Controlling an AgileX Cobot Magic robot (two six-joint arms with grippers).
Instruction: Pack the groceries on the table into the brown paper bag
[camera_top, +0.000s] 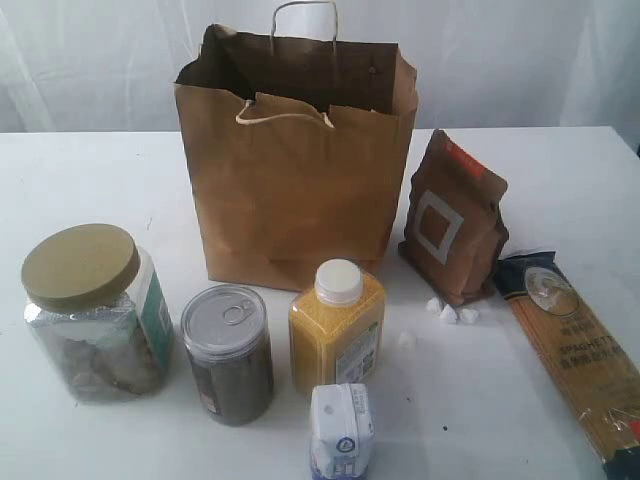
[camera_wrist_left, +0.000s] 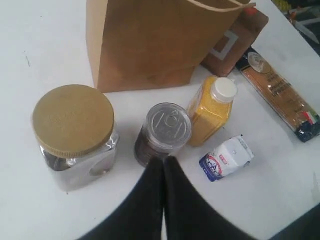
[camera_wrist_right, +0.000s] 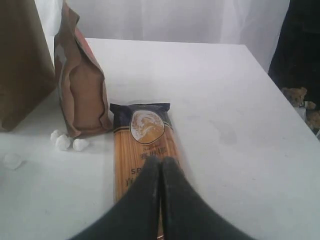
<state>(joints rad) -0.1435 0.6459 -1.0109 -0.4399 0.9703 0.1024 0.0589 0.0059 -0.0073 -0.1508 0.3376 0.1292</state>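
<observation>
The brown paper bag (camera_top: 295, 170) stands open and upright at the back of the table (camera_top: 80, 170). In front of it stand a clear jar with gold lid (camera_top: 90, 310), a pull-tab can (camera_top: 228, 352), a yellow bottle with white cap (camera_top: 337, 330) and a small white carton (camera_top: 342, 430). A brown pouch with white square (camera_top: 452, 220) stands to the bag's right, with the spaghetti pack (camera_top: 580, 355) lying beside it. My left gripper (camera_wrist_left: 164, 161) is shut and empty, above the table just short of the can (camera_wrist_left: 163, 131). Over the spaghetti pack (camera_wrist_right: 142, 145) hangs my right gripper (camera_wrist_right: 161, 162), shut and empty. Neither gripper shows in the exterior view.
Small white crumbs (camera_top: 452, 312) lie by the pouch's foot, one more (camera_top: 405, 340) near the bottle. A white curtain hangs behind the table. The table's right edge (camera_wrist_right: 295, 115) drops to a dark area holding a teddy bear (camera_wrist_right: 296, 96).
</observation>
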